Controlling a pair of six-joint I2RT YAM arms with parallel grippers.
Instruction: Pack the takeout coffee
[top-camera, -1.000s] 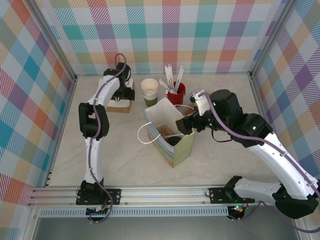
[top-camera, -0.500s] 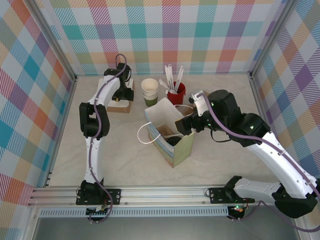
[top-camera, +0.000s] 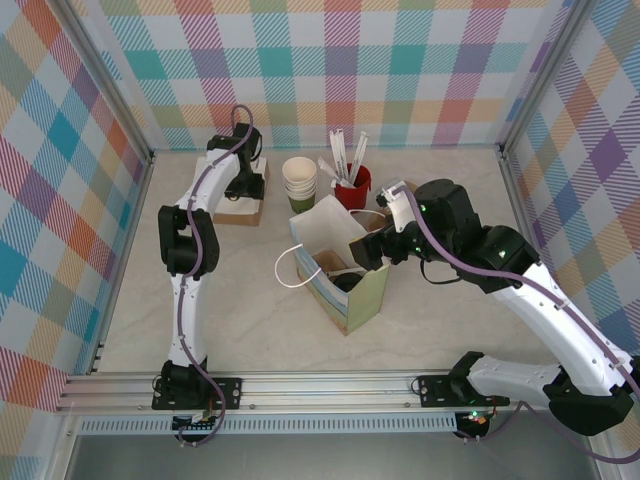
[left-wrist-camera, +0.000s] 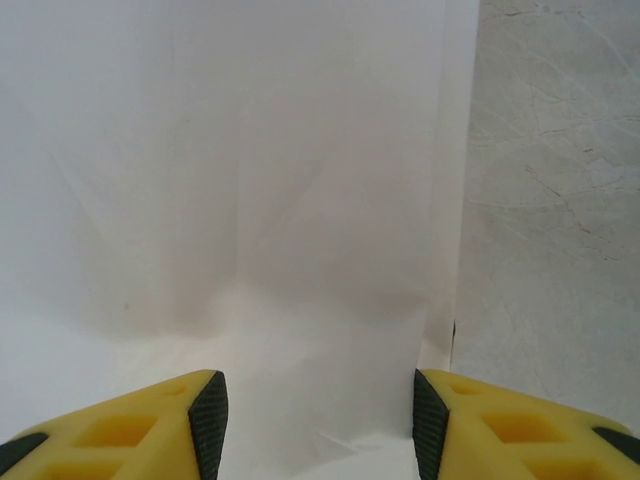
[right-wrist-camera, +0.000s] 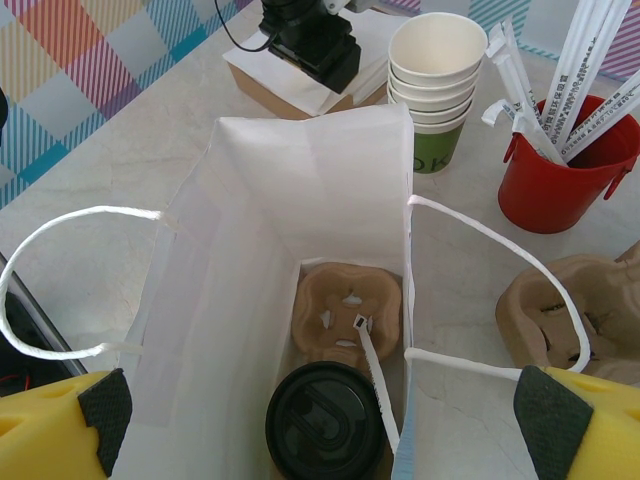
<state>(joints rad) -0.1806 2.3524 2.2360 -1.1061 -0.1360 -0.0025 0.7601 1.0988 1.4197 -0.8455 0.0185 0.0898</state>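
While bag (right-wrist-camera: 330, 190) hides sides of takeout coffee (right-wrist-camera: 322, 428), L gripper (left-wrist-camera: 319, 420), R gripper (right-wrist-camera: 325, 410) unclenched.

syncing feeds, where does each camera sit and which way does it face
Top external: high behind the robot, looking down at the table; left arm and right arm show.
Left wrist: on the left arm, facing down at white paper; left gripper's yellow fingers below.
Right wrist: over the white paper bag, looking in at the black-lidded takeout coffee; right gripper's yellow fingers in the corners.
Shared: top and right wrist both show the bag and red plastic stirrer cup.
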